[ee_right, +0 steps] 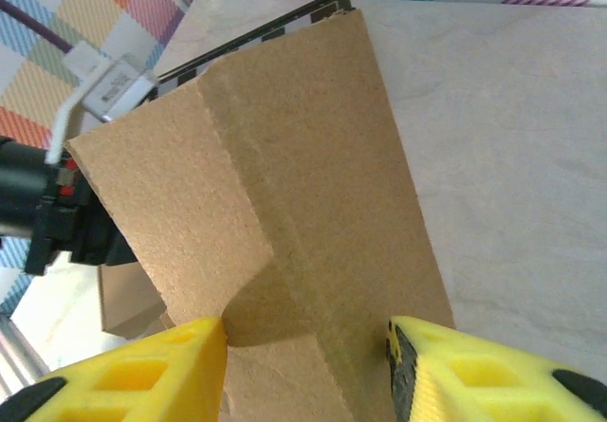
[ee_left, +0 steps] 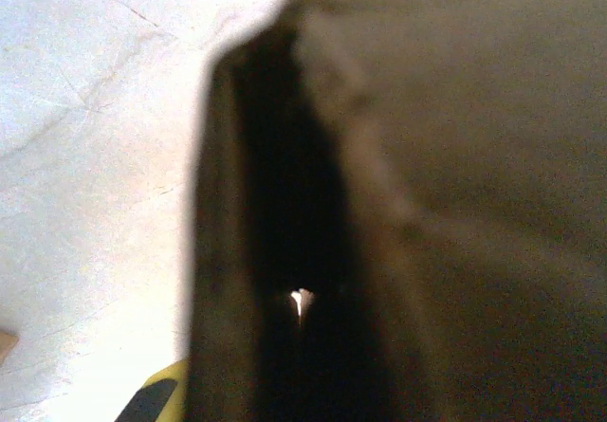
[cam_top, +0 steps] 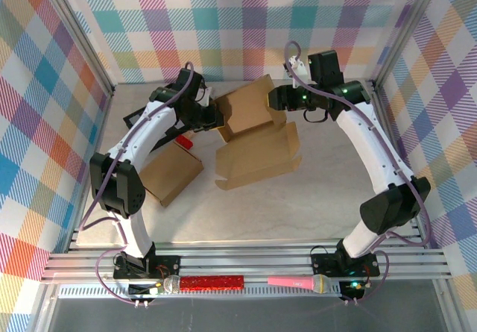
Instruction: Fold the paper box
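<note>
Cardboard is what I am handling: thin, light and fairly stiff across each panel, but weak along its scored creases. The table (cam_top: 313,198) carries the paper box (cam_top: 257,157) near its middle. The box's wide panel lies flat and open, and the back flap (cam_top: 250,101) is tilted up toward the far wall. A separate closed cardboard box (cam_top: 173,171) lies just apart on the left.

I judge that the box will slide on this smooth top if I push only one side, and that it will buckle or tear if I squeeze it mid-panel. The safe holds are the flap edges close to a crease.

My left claw (cam_top: 215,117) is closed down tight at the flap's left edge. Blurred brown board crowds its wrist view, so I take it to be pinching that edge.

My right claw (cam_top: 277,98) stands about half spread at the flap's right side, its yellow fingers (ee_right: 152,370) either side of the board. I cannot tell whether they touch it.
</note>
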